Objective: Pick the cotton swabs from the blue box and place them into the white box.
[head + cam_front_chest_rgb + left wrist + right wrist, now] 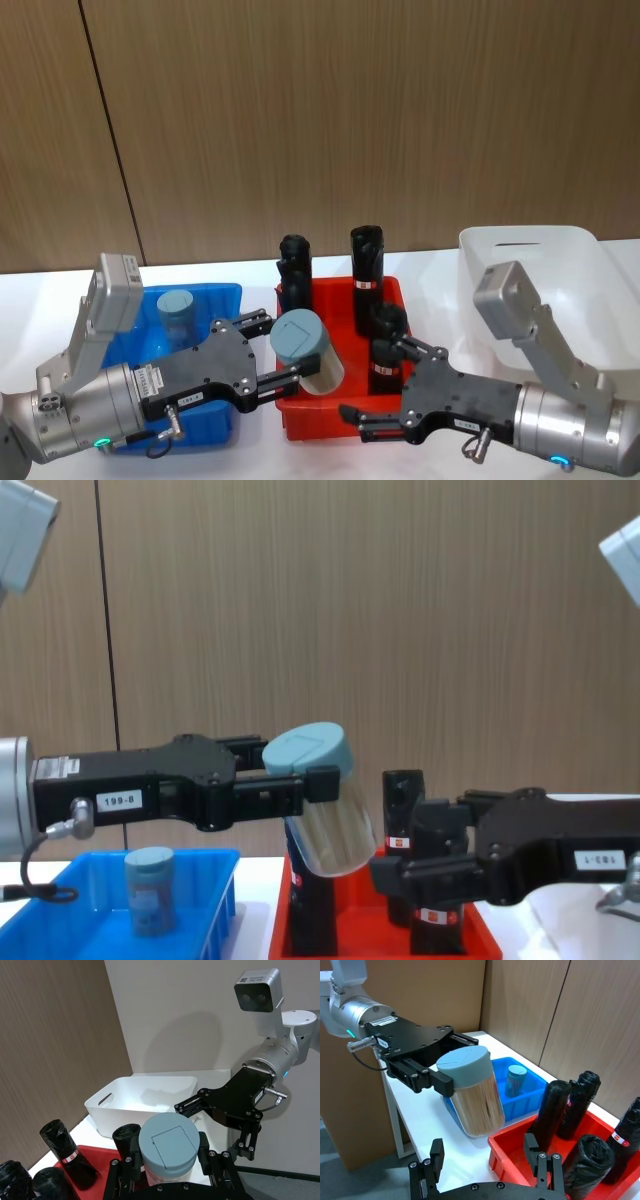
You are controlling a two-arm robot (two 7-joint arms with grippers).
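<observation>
My left gripper (272, 352) is clamped on one jar of cotton swabs (312, 352), just under its lid (296, 334). It holds the jar tilted in the air over the near left edge of the red tray (330, 428), just beside the blue box (215, 291). A second jar (177, 315) stands in the blue box. My right gripper (385, 385) is over the front of the red tray with its fingers spread apart, facing the held jar. The white box (520, 233) sits beyond it at the right end of the bench (440, 275).

My worry is the grip. It is high on smooth plastic and the body hangs slanted below, so the jar may swivel or slide out and drop into the red tray. If I pass it across, letting go before my right gripper has closed squarely would drop it too. The two grippers are near enough to clash. Carrying the jar low could knock over the black rolls (366, 262) standing between it and the white box.
</observation>
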